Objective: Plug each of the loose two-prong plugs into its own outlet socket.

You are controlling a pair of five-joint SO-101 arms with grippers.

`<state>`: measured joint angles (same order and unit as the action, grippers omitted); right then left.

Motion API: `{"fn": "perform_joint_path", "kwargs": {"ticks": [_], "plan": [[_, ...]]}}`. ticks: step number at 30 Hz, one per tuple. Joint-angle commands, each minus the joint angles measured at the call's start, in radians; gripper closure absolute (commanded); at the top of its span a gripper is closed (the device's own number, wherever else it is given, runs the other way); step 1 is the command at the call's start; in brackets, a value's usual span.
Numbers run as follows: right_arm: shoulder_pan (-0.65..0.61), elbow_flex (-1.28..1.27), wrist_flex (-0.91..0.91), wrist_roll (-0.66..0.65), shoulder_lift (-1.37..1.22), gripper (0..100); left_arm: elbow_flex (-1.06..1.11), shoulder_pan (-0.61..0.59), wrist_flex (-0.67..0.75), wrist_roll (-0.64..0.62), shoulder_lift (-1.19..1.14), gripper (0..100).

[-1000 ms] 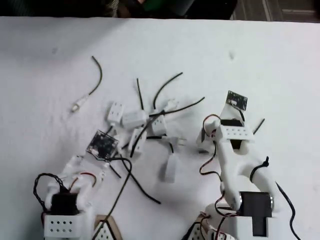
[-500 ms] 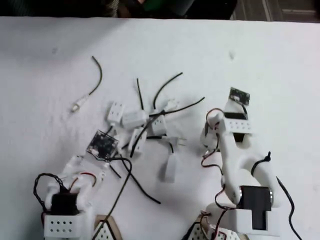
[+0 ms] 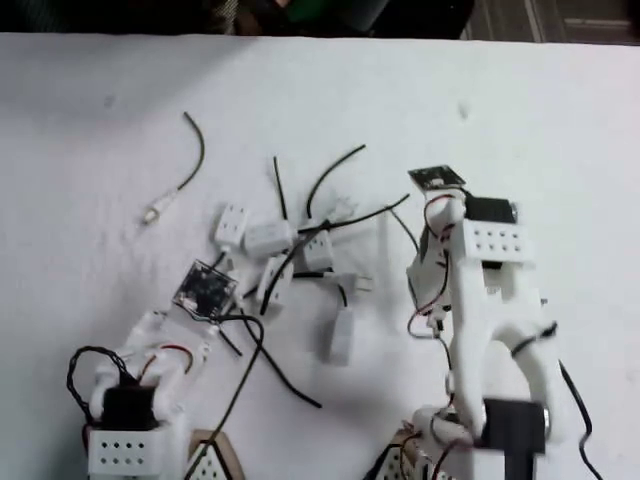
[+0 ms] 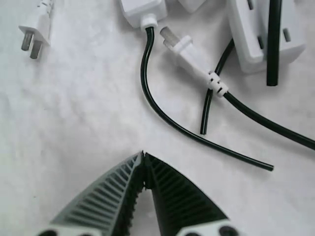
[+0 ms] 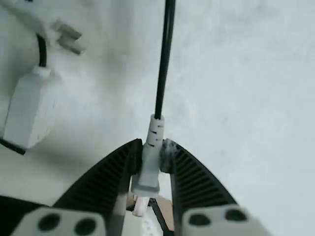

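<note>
My right gripper [image 5: 150,167] is shut on a white two-prong plug [image 5: 149,162] whose black cord [image 5: 164,59] runs away from the fingers; in the high view this gripper [image 3: 428,262] hovers to the right of the pile. Several white outlet blocks [image 3: 268,237] lie tangled with black cords at the table's middle, one more outlet [image 3: 340,335] closer to the arms. Loose plugs lie at the far left [image 3: 157,210] and beside the pile [image 3: 358,283]. My left gripper [image 4: 144,160] is shut on nothing, just short of a plug [image 4: 189,49] and an outlet [image 4: 142,10].
A small plug [image 4: 34,29] lies apart from the pile on the white cloth. Loose black cord ends [image 3: 285,380] trail toward the front edge between the arms. The back of the table [image 3: 480,90] is bare cloth.
The right arm has shifted a little right, turned its wrist and reached farther, carrying the plug; its cord now shows left of the wrist. The left arm has not moved.
</note>
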<state>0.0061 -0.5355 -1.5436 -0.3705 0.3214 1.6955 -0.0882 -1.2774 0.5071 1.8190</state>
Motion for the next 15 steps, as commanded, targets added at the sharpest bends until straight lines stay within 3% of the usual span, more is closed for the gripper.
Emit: {"fn": "perform_joint_path", "kwargs": {"ticks": [1,8,15], "plan": [[0.004,-0.021,-0.041,-0.066,0.185,98.1,-0.003,0.004,-0.009,0.011,-0.007,98],[0.001,-0.129,-0.047,-0.147,0.352,98.1,-0.003,0.004,-0.009,0.011,-0.007,98],[0.001,-0.126,-0.05,-0.143,0.509,98.1,-0.003,0.004,-0.009,0.011,-0.007,98]]}}
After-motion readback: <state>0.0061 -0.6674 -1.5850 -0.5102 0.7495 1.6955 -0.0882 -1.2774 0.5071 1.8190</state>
